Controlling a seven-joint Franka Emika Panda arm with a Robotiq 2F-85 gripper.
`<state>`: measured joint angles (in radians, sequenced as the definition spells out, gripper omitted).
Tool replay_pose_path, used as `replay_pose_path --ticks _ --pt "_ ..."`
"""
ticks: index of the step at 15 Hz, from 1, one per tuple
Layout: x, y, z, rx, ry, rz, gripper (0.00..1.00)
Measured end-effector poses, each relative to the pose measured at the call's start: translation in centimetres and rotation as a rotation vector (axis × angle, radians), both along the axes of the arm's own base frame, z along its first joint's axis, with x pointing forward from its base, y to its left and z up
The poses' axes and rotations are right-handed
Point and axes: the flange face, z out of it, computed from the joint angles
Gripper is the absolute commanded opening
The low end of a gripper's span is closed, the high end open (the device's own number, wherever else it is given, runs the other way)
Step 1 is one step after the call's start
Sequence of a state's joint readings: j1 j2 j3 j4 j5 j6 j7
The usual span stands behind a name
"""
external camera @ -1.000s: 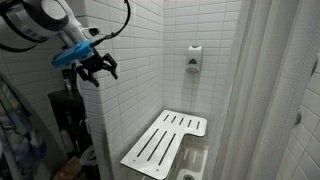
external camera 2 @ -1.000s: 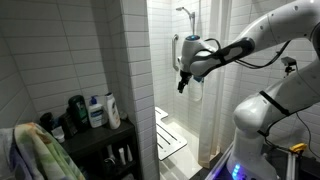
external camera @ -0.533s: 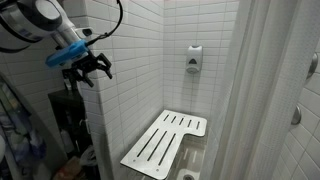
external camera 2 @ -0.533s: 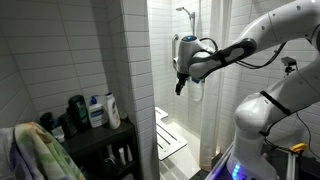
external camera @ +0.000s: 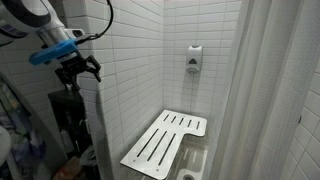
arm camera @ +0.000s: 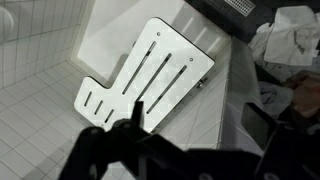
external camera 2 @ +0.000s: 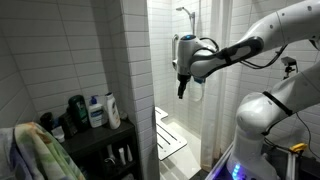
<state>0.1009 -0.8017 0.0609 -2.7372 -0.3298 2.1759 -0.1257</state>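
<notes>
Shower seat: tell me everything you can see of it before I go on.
The shower seat is a white, plastic-looking panel with long slots cut through it and a notch in one end, so one side runs longer. It lies folded down, roughly level, low in the stall beside the tiled wall. Nothing rests on it. The claw hangs in the air well above, apart from it.

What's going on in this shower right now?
The Panda arm's gripper hangs in mid-air, open and empty, beside the corner of the tiled wall at the shower's entrance. Nothing is being handled. The wrist view looks down on the white slatted shower seat, folded out well below the gripper. A soap dispenser is on the back wall.
</notes>
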Motion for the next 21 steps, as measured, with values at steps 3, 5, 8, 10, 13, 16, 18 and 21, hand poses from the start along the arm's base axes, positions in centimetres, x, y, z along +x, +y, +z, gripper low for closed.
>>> replay_pose_path --ticks 3,5,8,10,13,16,18,21 --pt "-1.8 2.5 0.9 0.009 0.035 0.105 1.0" --pt "-3.0 4.5 1.5 0.001 0.037 0.185 1.0" --pt "-4.7 7.1 2.1 0.0 0.054 0.315 1.0" --pt "-5.8 9.0 1.9 -0.026 0.079 0.42 1.0" --pt "-7.4 12.5 0.7 -0.088 0.111 0.566 1.0" --pt "-8.1 14.6 -0.5 -0.115 0.133 0.644 1.0" --pt "-8.1 14.7 -0.7 -0.119 0.14 0.654 1.0" --pt "-8.0 14.5 -0.7 -0.116 0.143 0.647 1.0"
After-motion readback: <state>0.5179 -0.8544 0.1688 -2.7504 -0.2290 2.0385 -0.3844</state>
